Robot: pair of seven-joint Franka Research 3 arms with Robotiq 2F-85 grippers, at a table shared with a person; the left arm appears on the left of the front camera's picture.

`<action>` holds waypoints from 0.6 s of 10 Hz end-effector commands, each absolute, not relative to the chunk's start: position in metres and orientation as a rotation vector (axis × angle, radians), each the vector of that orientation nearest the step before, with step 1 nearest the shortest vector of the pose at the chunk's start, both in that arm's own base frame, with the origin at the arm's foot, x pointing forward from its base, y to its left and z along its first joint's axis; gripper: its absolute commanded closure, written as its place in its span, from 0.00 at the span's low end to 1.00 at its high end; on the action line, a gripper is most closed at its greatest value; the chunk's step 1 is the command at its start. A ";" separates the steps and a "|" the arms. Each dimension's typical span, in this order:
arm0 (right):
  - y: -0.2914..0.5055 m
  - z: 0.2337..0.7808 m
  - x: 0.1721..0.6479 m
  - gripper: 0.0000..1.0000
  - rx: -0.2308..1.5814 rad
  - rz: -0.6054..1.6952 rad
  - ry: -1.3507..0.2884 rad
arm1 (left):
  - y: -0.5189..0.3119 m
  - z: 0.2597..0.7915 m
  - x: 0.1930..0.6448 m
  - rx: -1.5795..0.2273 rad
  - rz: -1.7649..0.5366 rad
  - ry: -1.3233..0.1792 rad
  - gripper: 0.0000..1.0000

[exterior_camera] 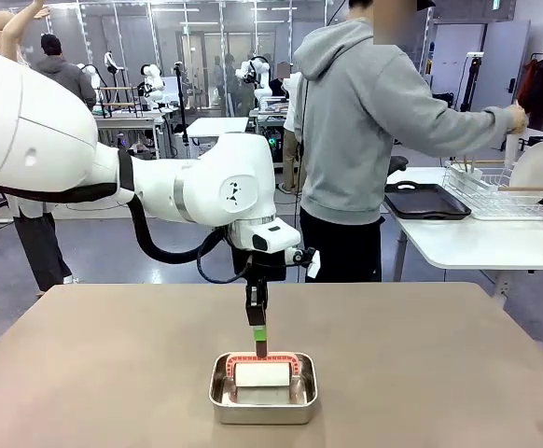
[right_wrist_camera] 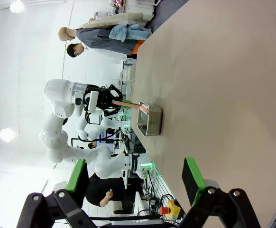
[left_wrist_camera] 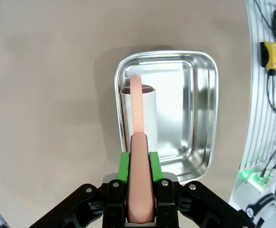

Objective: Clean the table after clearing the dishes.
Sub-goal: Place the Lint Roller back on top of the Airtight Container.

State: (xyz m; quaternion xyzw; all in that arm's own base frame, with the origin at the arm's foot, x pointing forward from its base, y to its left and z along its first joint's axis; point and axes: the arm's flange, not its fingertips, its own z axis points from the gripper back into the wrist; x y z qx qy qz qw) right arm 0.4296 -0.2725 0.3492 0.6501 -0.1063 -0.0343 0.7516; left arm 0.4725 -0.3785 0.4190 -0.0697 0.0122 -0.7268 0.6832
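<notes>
Left pincer [left_wrist_camera: 139, 164] clamped on pink handle [left_wrist_camera: 139, 142], apparently a roller's [left_wrist_camera: 139, 113], in steel pan [left_wrist_camera: 202, 123], near tabletop [exterior_camera: 439, 355] centre. Right pincer [right_wrist_camera: 135, 173] apart.

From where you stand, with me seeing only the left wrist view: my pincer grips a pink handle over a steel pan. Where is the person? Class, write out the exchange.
Observer: The person stands beyond the table's far edge, turned aside, reaching to a wire rack on a white table.
Operator: Are the dishes cleared?
Observer: A white plate stands in that rack; a dark tray lies beside it.
Operator: And the right pincer?
Observer: The right pincer is open, holding nothing, above the table.
</notes>
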 end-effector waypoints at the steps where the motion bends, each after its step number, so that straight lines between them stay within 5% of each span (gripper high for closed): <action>1: -0.271 0.354 0.428 0.00 1.422 -0.068 -0.236 | -0.376 0.412 0.486 -0.128 -1.638 0.007 0.79; 6: -0.271 0.354 0.428 0.00 1.422 -0.068 -0.236 | -0.374 0.394 0.503 -0.108 -1.608 0.065 0.79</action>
